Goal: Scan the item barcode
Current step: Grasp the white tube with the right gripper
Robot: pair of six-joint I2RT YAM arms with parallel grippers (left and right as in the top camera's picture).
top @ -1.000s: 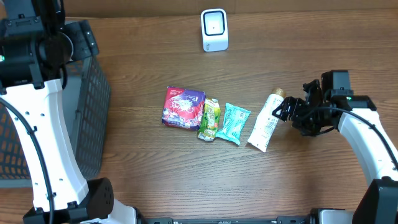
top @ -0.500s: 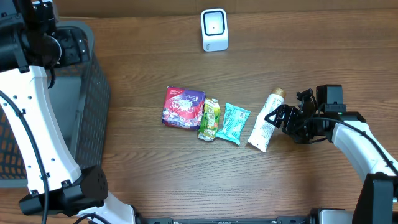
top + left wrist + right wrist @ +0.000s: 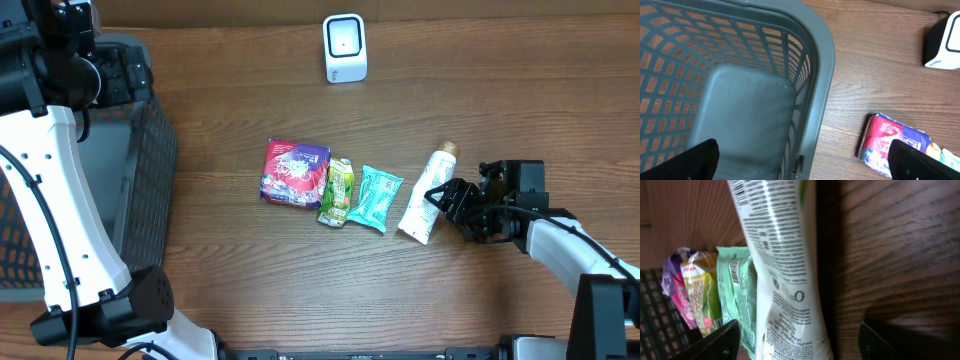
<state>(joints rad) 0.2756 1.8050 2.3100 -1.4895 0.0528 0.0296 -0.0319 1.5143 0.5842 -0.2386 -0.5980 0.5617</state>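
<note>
My right end effector [image 3: 450, 200] is released, its jaws spread to either side of the white tube [image 3: 425, 200], which lies flat on the desk [image 3: 500, 100] ungripped. Just past the tube a teal packet [image 3: 378, 197] sits close against one finger, then a green pouch [image 3: 338, 192] and a purple bag [image 3: 294, 172]. The scanner [image 3: 345, 47] stands well beyond them. My left end effector [image 3: 802, 160] hangs released over the grey basket [image 3: 815, 60].

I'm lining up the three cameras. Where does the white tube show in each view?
Overhead: the white tube lies right of centre, the rightmost of the row of items.
Left wrist: not in it.
Right wrist: it fills the middle, running top to bottom.
Shared landmark: the purple packet, lower right in the left wrist view, far left in the right wrist view.
</note>
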